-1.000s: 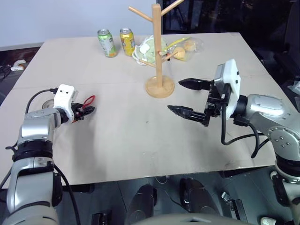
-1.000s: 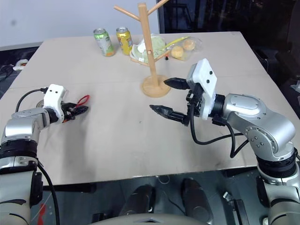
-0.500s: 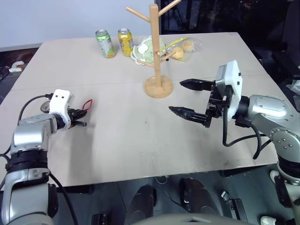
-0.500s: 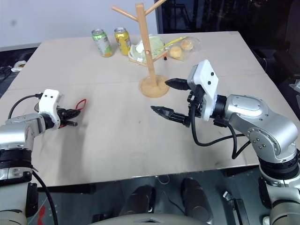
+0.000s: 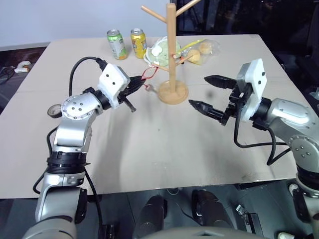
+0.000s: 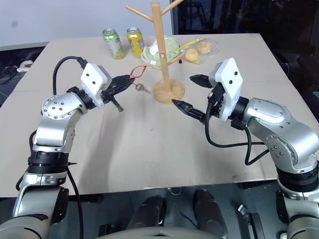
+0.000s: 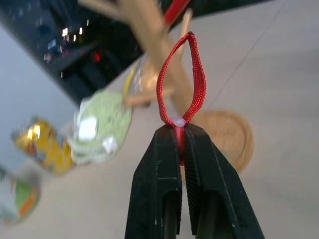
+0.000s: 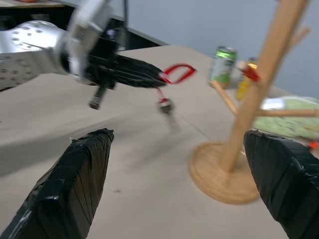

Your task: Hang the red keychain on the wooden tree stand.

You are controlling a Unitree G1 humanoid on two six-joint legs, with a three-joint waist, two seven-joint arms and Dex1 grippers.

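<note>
- well, no brand or writing can be read; the two cans (image 5: 116, 44) at the far bench (image 5: 149, 149) edge are probably soft drinks, one green, one yellow.
- one red keychain (image 6: 138, 72) is lifted off the bench, pinched in the clenched left jaws (image 6: 125, 82), its metal piece dangling just beside the one wooden tree stand (image 5: 172, 59).
- right jaws (image 5: 209, 92) are spread wide, holding nothing, near the stand's base.
</note>
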